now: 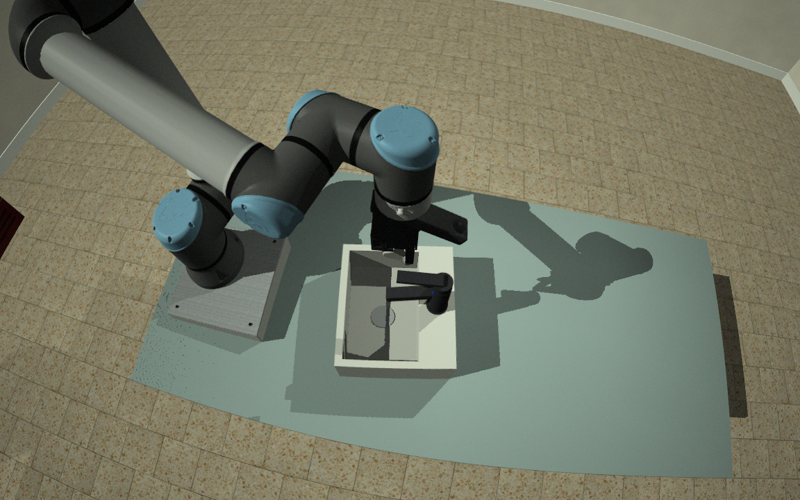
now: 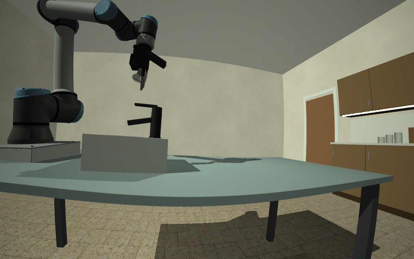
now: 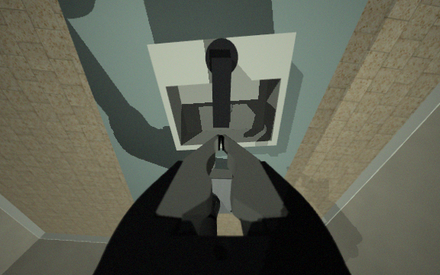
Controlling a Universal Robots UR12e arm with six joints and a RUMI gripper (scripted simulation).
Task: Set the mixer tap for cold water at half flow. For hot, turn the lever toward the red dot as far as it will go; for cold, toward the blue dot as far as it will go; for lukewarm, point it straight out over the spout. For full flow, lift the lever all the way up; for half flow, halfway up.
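One arm stands on a grey base plate point(image 1: 252, 323) at one end of a grey-green table point(image 1: 577, 385), and it carries one gripper point(image 2: 141, 84), whose two jaws are pressed together with nothing between them. One white sink point(image 1: 440, 354) sits on the table just beside the base plate, and on its deck stands one black mixer tap point(image 2: 155, 123). The tap has one lever point(image 2: 144, 105) on top and one spout point(image 2: 139, 121) below it; both run level, their long axes parallel, and both reach out from the tap's upright body over the basin toward the arm's base. One small blue dot point(image 2: 151, 113) shows on the tap body. The gripper hangs in the air well above the lever, tips pointing down, apart from the tap. In the wrist view the closed fingertips line up with the lever's free end.
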